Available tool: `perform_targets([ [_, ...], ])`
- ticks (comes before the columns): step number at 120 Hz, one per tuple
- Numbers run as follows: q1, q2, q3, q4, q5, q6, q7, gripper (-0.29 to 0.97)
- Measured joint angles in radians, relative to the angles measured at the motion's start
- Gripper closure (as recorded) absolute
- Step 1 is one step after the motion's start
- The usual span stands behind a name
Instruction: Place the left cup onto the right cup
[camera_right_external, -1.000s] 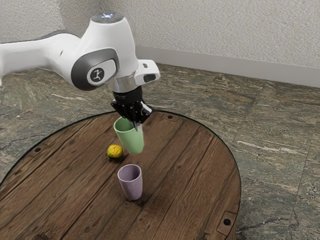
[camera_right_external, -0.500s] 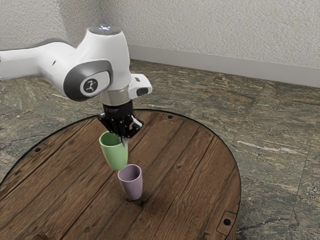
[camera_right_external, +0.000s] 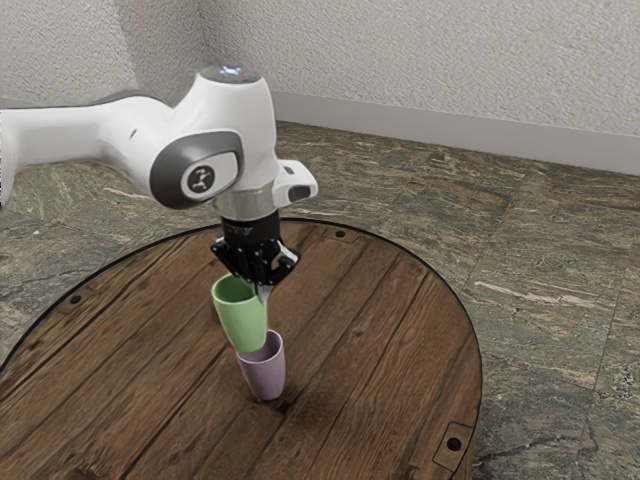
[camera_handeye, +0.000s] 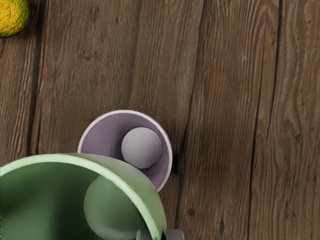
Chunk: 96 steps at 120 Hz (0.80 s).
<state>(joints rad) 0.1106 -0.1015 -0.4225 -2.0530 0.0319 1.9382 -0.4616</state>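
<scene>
My gripper (camera_right_external: 259, 284) is shut on the rim of the green cup (camera_right_external: 240, 313), which hangs upright with a slight tilt. Its base sits at the mouth of the purple cup (camera_right_external: 264, 366), which stands upright on the round wooden table (camera_right_external: 380, 340). In the wrist view the green cup (camera_handeye: 75, 200) is close under my hand and overlaps part of the purple cup (camera_handeye: 127, 145), whose open mouth shows beside it.
A small yellow ball (camera_handeye: 12, 15) lies on the planks some way from the cups in the wrist view. The table's rim (camera_right_external: 470, 330) curves round at the exterior view's right, with stone floor and a wall beyond.
My hand has carried the green cup toward the exterior view's right and down, from beside the purple cup to just above and to the left of its mouth. The purple cup has not moved.
</scene>
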Motion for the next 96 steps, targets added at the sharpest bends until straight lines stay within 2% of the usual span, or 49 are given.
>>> perform_targets([
  [96, -0.009, 0.154, 0.037, 0.035, 0.032, 0.056, -0.028, 0.79],
])
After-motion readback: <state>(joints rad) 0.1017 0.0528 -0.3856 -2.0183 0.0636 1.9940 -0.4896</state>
